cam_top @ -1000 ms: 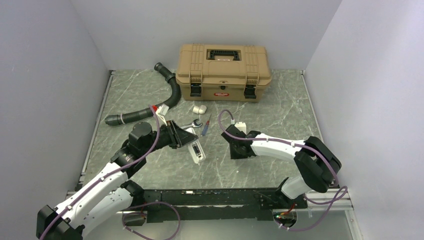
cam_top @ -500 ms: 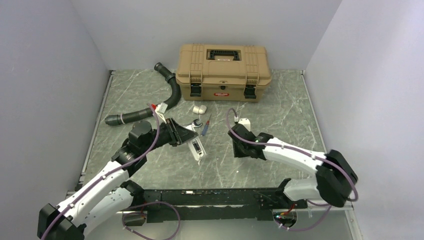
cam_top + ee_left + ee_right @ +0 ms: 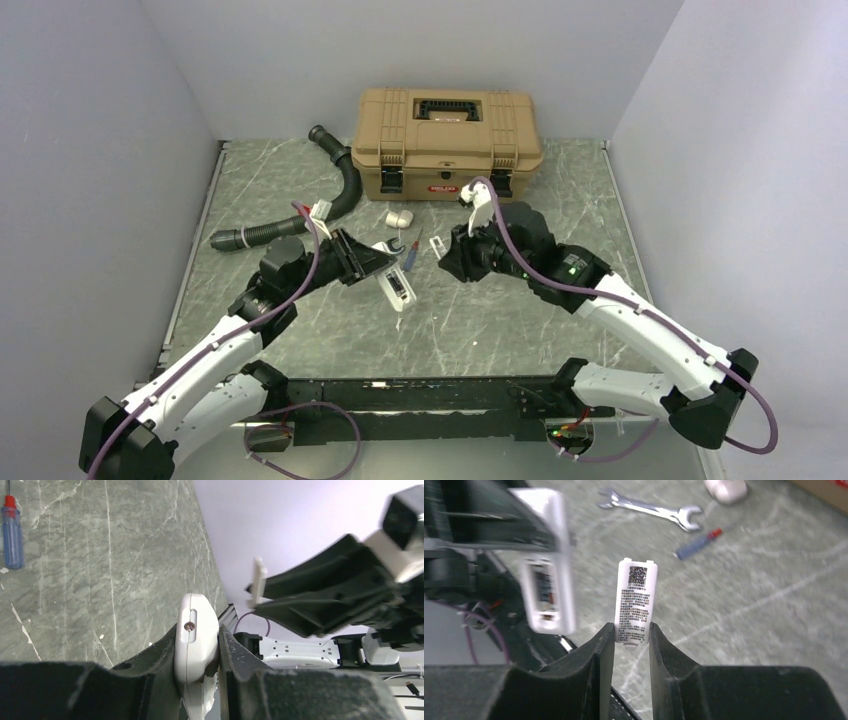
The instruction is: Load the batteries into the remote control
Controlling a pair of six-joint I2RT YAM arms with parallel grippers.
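Observation:
My left gripper (image 3: 377, 268) is shut on the remote control (image 3: 398, 289), a slim white handset held above the table, left of centre. In the left wrist view the remote's end (image 3: 196, 642) sits clamped between the jaws. My right gripper (image 3: 449, 256) is shut on a small white battery cover (image 3: 636, 597) with a printed label, held just right of the remote (image 3: 549, 580). The remote's open battery bay faces the right wrist view. The cover also shows in the left wrist view (image 3: 258, 582). I see batteries in the bay.
A wrench (image 3: 385, 248), a blue and red screwdriver (image 3: 411, 253) and a stubby white cylinder piece (image 3: 400, 217) lie behind the remote. A tan toolbox (image 3: 446, 143) stands at the back. A black hose (image 3: 300, 215) curves at the back left.
My right arm has risen and swung toward the back, carrying the cover up beside the remote. My left gripper with the remote has shifted slightly up and back.

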